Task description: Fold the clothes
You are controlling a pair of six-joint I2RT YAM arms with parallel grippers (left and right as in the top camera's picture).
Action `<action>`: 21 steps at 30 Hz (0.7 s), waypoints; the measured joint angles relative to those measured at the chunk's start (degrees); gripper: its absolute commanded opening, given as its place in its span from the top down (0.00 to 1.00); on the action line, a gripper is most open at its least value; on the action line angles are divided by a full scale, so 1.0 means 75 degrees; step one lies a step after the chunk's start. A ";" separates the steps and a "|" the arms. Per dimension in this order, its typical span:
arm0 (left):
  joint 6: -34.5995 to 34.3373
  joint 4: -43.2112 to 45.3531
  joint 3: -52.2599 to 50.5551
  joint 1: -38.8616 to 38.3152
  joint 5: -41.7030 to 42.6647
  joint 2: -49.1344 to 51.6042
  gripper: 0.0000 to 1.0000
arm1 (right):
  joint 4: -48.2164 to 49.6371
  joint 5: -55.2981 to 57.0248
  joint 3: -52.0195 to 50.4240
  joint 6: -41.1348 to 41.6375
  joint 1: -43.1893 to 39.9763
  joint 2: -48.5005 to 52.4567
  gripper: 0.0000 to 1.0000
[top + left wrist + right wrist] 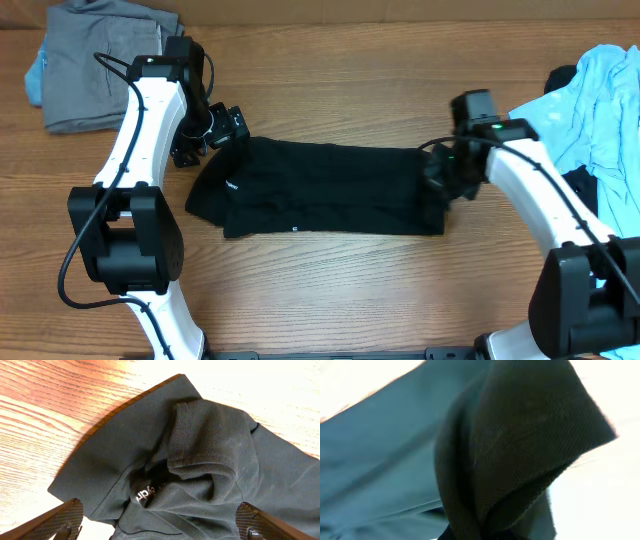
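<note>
A black polo shirt point(320, 190) lies folded lengthwise across the middle of the wooden table. My left gripper point(222, 132) hovers over its left, collar end. In the left wrist view the jaws point(160, 527) are wide open on either side of the rumpled collar point(200, 455), holding nothing. My right gripper point(442, 178) is at the shirt's right end. In the right wrist view a bunched fold of black fabric point(520, 435) rises out of the pinch at the bottom edge; the fingers themselves are hidden by cloth.
A folded grey garment point(90, 60) lies at the back left corner. A pile with a light blue garment point(600, 100) and dark cloth point(590, 190) sits at the right edge, close to my right arm.
</note>
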 measured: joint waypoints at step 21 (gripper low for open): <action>0.0003 0.0000 0.0000 0.0000 0.0000 0.0000 0.00 | 0.1189 -0.0624 0.0006 0.0842 0.2194 0.0082 0.91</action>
